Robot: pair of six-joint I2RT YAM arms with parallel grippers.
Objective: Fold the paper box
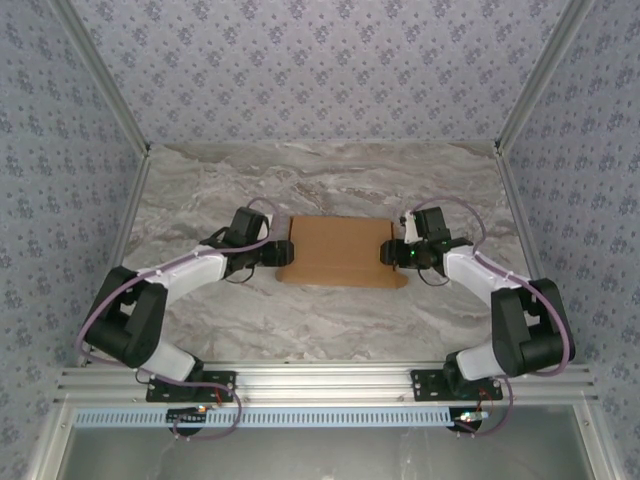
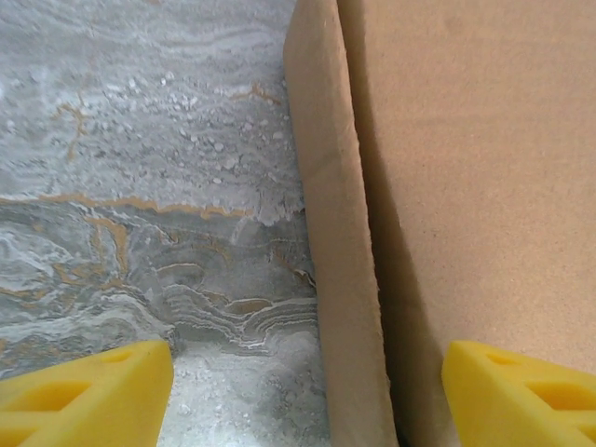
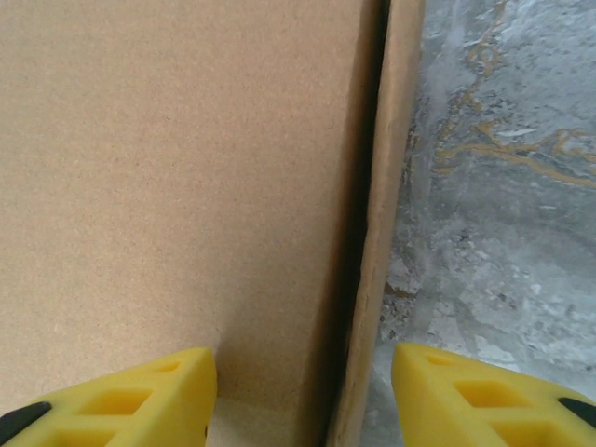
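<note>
- Rail [image 1: 320,380] of aluminium runs along the near edge of the bench [image 1: 320,325], and both arm bases are bolted to it.
- From the bases, the left arm [image 1: 150,310] and the right arm [image 1: 515,315] bend inward toward the middle of the marble-patterned bench.
- At the top external view's centre, the left fingers [image 1: 276,250] sit at the left end of the paper box [image 1: 340,250] and the right fingers [image 1: 392,252] at its right end.
- In the left wrist view the yellow left fingers [image 2: 84,396] are spread wide. One hangs over bare bench, the other over the brown top of the box. The upright left side flap [image 2: 335,233] stands between them, closer to the finger on the box side.
- In the right wrist view the right fingers [image 3: 121,396] are likewise spread. The right side flap [image 3: 384,214] rises between them, with cardboard on one side and bench on the other.
- Neither pair seems to press the cardboard, though the close views leave contact hard to judge.
- The paper box lies in the middle of the bench, its long side running across, between the two arms.
- Beyond it, the marble bench reaches a patterned back wall [image 1: 320,70].
</note>
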